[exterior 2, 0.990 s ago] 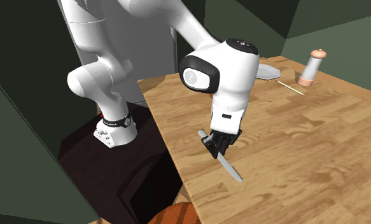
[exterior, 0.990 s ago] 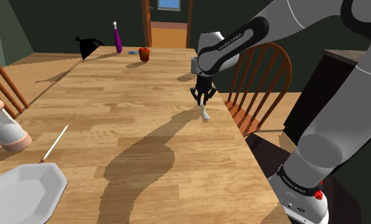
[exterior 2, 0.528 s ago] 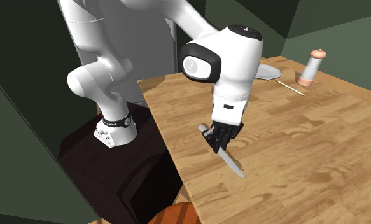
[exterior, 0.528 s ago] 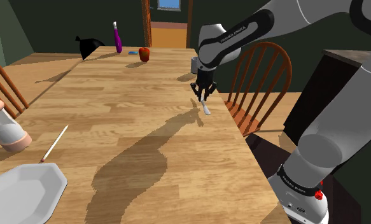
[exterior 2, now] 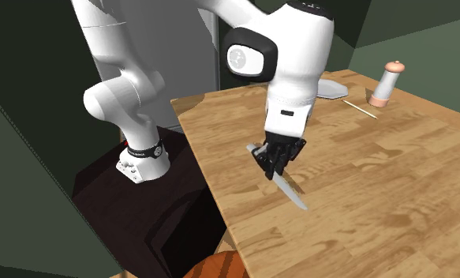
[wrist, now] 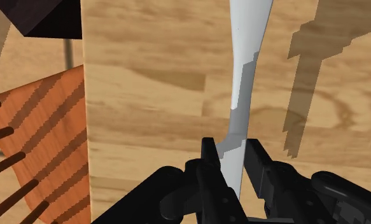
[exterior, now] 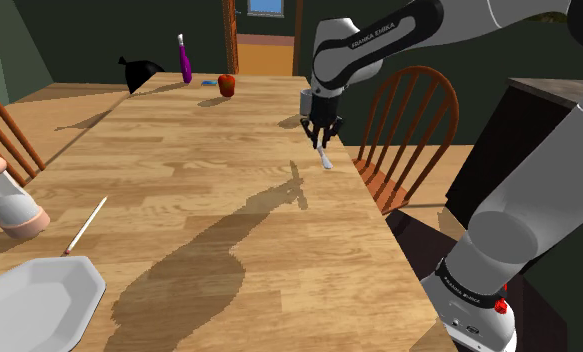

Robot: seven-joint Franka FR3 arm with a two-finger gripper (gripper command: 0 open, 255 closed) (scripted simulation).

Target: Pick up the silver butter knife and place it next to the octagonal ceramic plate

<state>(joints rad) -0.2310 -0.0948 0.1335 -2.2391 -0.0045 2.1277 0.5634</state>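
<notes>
Knife (wrist: 244,76) rides in the gripper (wrist: 230,149), both black fingers pinched on its flat metal near the middle, above the table (exterior: 199,170) and close to the edge beside the chair (exterior: 409,115). The grip looks narrow though it sits near the middle, so the long blade could still act as a lever. A quick swing might let it pivot between the pads or slide out. A drop here could send it off the edge toward the chair seat. From the second exterior view, the handle pokes out behind the fingers. The blade runs out ahead of them and slopes down toward the wood, its tip apparently just clear of the surface, since its shadow falls apart from it. The plate (exterior: 74,280) waits well apart at the shoulder view's lower left, with a thin stick (exterior: 86,225) and a grinder (exterior: 9,205) just beyond it. Either could be knocked if the blade comes in low or crooked at the set-down. A purple bottle (exterior: 185,60) stands at the table's far end.
</notes>
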